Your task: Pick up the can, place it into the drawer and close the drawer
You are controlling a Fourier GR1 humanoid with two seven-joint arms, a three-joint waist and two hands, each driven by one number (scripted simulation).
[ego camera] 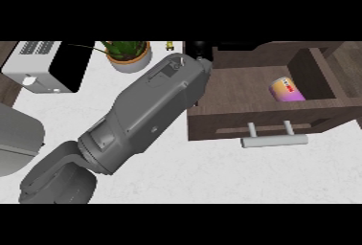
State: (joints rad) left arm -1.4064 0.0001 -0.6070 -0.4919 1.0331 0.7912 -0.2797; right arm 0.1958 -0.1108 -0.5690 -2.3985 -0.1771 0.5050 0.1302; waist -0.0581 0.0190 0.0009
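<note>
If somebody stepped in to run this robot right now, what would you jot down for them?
Left hand: reaches across to the drawer's far left corner; whether it is open or shut is hidden.
Right hand: not in view.
Can: lies inside the open drawer, towards its right side, nothing holding it.
Done: can in drawer.
Left: push the drawer shut, probably at its front by the handle.

We see one grey forearm (145,115) stretching diagonally up and to the right. Its black hand (198,48) barely shows at the top, fingers hidden.
</note>
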